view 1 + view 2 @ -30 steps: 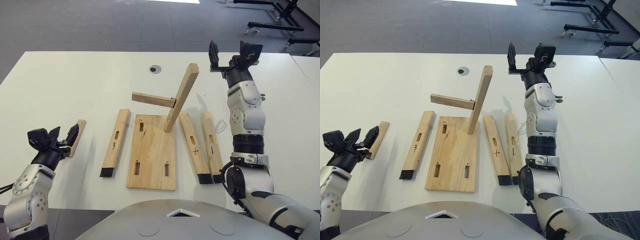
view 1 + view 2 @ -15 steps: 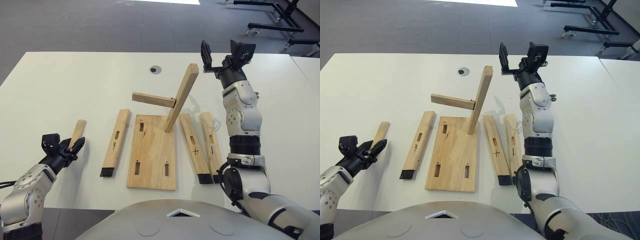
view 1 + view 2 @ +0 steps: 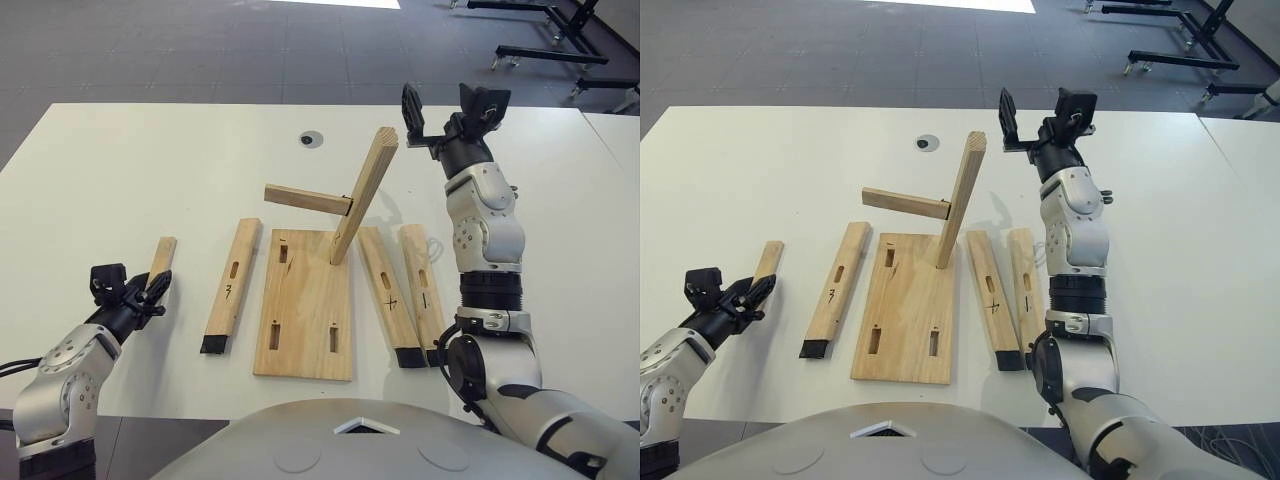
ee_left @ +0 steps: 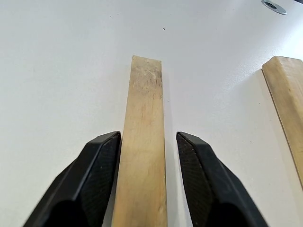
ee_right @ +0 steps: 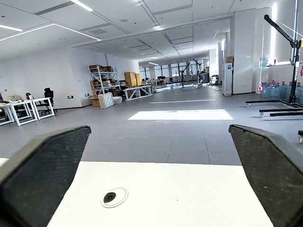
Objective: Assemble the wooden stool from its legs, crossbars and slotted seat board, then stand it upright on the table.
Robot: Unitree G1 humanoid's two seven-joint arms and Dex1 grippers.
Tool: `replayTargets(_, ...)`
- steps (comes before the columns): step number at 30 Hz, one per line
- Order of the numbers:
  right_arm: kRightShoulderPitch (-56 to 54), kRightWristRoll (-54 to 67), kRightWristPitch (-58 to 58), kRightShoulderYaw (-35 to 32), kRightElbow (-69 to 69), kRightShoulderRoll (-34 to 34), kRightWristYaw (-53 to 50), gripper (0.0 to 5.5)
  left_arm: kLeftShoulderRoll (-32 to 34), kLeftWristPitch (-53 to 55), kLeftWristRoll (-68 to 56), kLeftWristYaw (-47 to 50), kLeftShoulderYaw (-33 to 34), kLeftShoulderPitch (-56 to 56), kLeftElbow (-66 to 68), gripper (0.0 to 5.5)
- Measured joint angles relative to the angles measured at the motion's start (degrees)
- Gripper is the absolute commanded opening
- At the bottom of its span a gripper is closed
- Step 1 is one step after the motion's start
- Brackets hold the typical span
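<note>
left gripper (image 4: 147, 138) parted astride crossbar (image 4: 144, 101) (wrist view: not clamped) | right gripper (image 3: 444, 104) spread wide, raised near upright leg (image 3: 364, 197)

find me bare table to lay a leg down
Widest bare patch: the far left of the table, between the short crossbar and the cable port. Also free: the tabletop right of the right arm. Crowded: around the seat board, with loose legs close on both sides.

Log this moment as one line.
left gripper open astride loose crossbar | right gripper open near upright leg | seat board flat
</note>
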Motion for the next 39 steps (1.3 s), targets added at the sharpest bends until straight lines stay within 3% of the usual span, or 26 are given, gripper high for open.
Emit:
replayTargets(2, 0.0, 0.0, 0.0, -0.2, 0.0, -0.1, 0.1, 5.4, 0.0, 0.0, 0.0, 0.0, 0.2, -0.1, 0.0, 2.87)
replayTargets(6, 0.0, 0.0, 0.0, -0.7, 0.0, -0.4, 0.3, 5.4, 0.3, -3.2, 1.1, -0.5, 2.2, -1.4, 0.0, 2.91)
replayTargets(12, 1.7, -0.8, 2.7, -1.6, -3.9, -1.8, -2.2, 5.4, 2.6, -15.3, -0.1, 0.2, 12.1, -10.2, -4.4, 2.91)
replayTargets(17, 10.8, -0.1, 10.8, -0.1, -16.3, -1.5, -4.0, 5.4, -2.3, -17.8, 0.5, 3.9, 5.9, -17.8, -5.2, 2.91)
replayTargets(20, 12.8, 2.7, 14.3, 2.3, -15.8, -1.8, 1.4, 5.4, -7.1, -22.6, 7.2, 8.5, 0.5, -18.3, -4.5, 2.91)
replayTargets(27, 13.8, 1.5, 19.3, 2.6, -15.4, -7.3, 3.7, 5.4, -11.7, -31.1, 19.1, 14.7, -6.4, -19.6, -1.2, 2.91)
replayTargets(34, 29.5, 5.0, 35.7, 3.1, -34.6, -10.2, 3.8, 5.4, -12.8, -32.5, 21.9, 15.5, -7.7, -14.6, -5.0, 2.91)
replayTargets(39, 33.1, 5.9, 44.6, 3.2, -41.7, -12.8, 2.5, 5.4, -12.8, -31.6, 21.7, 15.7, -6.3, -11.8, -8.7, 2.91)
